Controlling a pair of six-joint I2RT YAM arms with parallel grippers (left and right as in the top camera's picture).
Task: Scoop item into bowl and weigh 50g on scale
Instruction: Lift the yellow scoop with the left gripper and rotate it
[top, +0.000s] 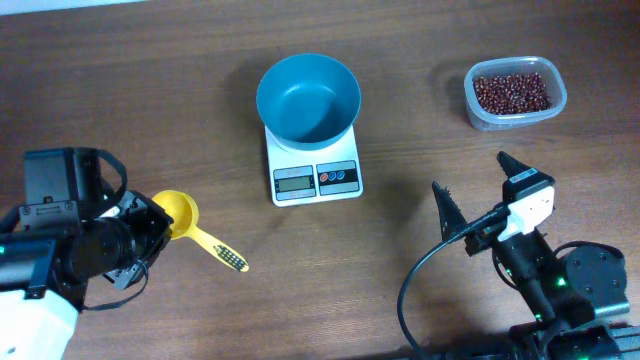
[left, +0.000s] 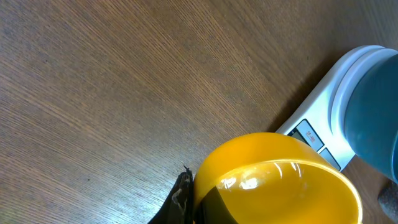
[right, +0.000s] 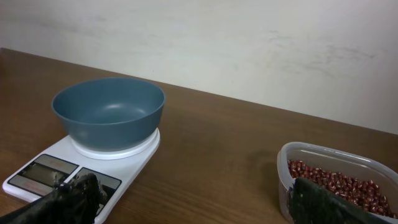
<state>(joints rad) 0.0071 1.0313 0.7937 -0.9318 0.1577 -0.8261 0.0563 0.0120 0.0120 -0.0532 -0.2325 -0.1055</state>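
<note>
Left end effector (top: 158, 222) pinches scoop (top: 185, 215) (right end effector (top: 468, 172) gapes); beans (top: 512, 92) near latter.

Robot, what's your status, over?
Left gripper shut on yellow scoop, right gripper open. Bowl empty on scale, beans in tub. Nothing in the way.

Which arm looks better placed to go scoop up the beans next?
Probably left: the left gripper is shut on the yellow scoop. The right gripper is open and empty, though nearer the beans.
</note>
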